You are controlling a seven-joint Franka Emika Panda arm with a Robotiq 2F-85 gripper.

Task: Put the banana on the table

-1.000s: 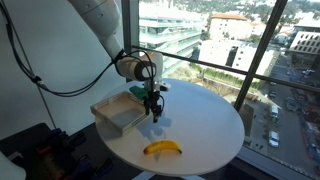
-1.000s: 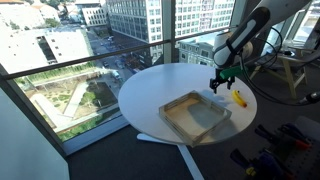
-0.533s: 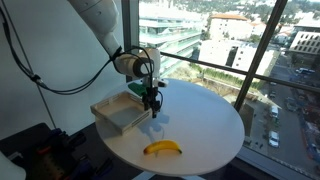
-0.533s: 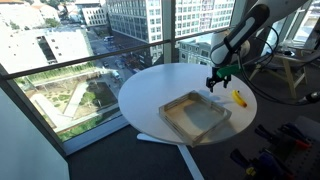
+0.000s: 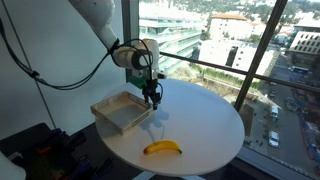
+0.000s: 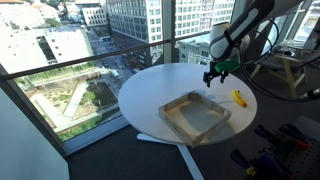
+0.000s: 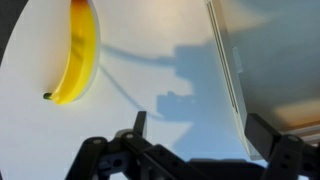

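The small yellow banana (image 5: 162, 148) lies on the round white table (image 5: 205, 125) near its front edge; it also shows on the table (image 6: 150, 85) as a banana (image 6: 238, 97) beside the tray. In the wrist view the banana (image 7: 78, 52) rests flat on the white top at upper left. My gripper (image 5: 152, 98) hangs open above the table next to the tray's corner, well clear of the banana, and its gripper (image 6: 213, 77) holds nothing. The wrist view shows the gripper (image 7: 200, 130) with jaws spread wide over bare tabletop.
A shallow square greyish tray (image 5: 120, 112) sits empty on the table, also seen as a tray (image 6: 195, 116) and as a tray edge (image 7: 232, 70) at right. Large windows ring the table. Cables and equipment stand by the robot's base (image 5: 40, 150).
The gripper has risen, moving up and away from the table surface. The banana stays where it lay.
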